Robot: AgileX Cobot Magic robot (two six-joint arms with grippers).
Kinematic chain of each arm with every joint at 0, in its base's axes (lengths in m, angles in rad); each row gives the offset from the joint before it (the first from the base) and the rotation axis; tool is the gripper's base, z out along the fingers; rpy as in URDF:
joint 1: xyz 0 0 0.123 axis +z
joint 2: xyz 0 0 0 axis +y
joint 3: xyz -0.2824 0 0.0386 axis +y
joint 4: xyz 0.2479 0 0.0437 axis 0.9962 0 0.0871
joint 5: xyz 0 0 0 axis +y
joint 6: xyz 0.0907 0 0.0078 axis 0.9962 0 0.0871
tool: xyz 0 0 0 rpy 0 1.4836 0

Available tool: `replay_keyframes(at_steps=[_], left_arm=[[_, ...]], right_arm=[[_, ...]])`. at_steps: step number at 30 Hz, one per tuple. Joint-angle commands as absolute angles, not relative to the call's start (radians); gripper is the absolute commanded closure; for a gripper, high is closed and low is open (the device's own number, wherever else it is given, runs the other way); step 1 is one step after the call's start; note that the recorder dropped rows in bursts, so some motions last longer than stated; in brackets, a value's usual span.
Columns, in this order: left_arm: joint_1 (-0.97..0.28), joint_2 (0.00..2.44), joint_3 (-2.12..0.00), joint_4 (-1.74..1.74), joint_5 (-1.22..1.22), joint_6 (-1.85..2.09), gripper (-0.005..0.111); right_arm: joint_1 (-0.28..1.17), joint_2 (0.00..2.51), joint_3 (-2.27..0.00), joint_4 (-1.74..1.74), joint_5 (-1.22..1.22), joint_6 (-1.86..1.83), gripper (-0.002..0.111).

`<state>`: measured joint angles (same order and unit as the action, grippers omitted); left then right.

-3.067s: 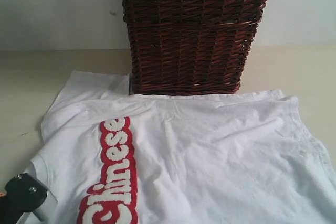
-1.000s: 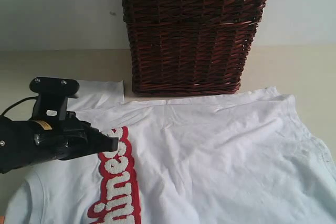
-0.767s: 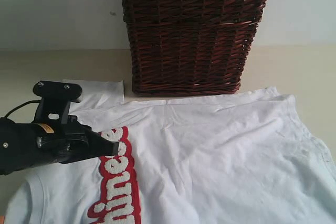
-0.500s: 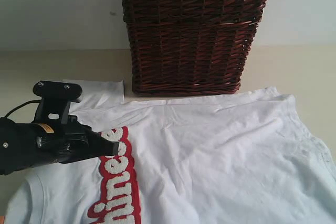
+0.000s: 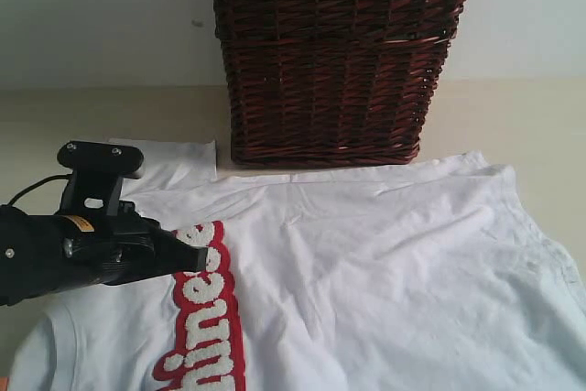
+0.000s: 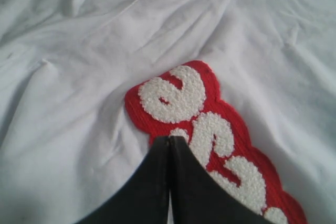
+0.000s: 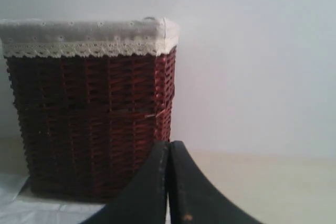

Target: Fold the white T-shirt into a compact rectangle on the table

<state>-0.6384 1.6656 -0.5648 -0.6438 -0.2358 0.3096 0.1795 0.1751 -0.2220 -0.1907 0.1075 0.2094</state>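
Observation:
The white T-shirt (image 5: 366, 272) lies spread over the table (image 5: 513, 116) in front of the basket, its red-outlined fuzzy lettering (image 5: 203, 318) running down the left part. My left gripper (image 5: 196, 257) hovers over the shirt's left side, shut with nothing between its fingers, its tip just above the top letters (image 6: 176, 93). In the left wrist view the gripper (image 6: 169, 139) points at the lettering's upper end. My right gripper (image 7: 168, 144) is shut and empty, raised and facing the basket; the exterior view does not show it. A sliver of the shirt (image 7: 31, 205) shows below it.
A dark brown wicker basket (image 5: 334, 52) with a lace-trimmed liner (image 7: 84, 38) stands at the back centre, touching the shirt's far edge. A pale wall rises behind it. Bare table (image 5: 55, 121) shows left and right of the basket.
Three seconds ago the left gripper was at the bottom left corner and the shirt lay differently. Over the last second it dropped slightly, then held still. The shirt has not moved in that time.

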Motion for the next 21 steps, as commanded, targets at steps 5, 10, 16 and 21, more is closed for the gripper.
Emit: replay_keyframes(at_steps=[5,10,16,21], left_arm=[[-0.637,1.668,-0.569,-0.638,-0.241,0.307,0.107],[-0.637,1.668,-0.569,-0.638,-0.243,0.307,0.107],[-0.637,1.67,-0.569,-0.638,-0.243,0.307,0.107],[-0.637,1.674,-0.569,-0.638,-0.245,0.307,0.107]], right_arm=[[0.175,0.627,-0.307,-0.088,0.192,-0.142,0.108],[0.175,0.923,-0.501,0.472,0.664,-1.13,0.108],[0.175,1.065,-0.582,1.03,1.081,-1.753,0.108],[0.175,1.273,-0.575,0.702,0.971,-1.731,0.108]])
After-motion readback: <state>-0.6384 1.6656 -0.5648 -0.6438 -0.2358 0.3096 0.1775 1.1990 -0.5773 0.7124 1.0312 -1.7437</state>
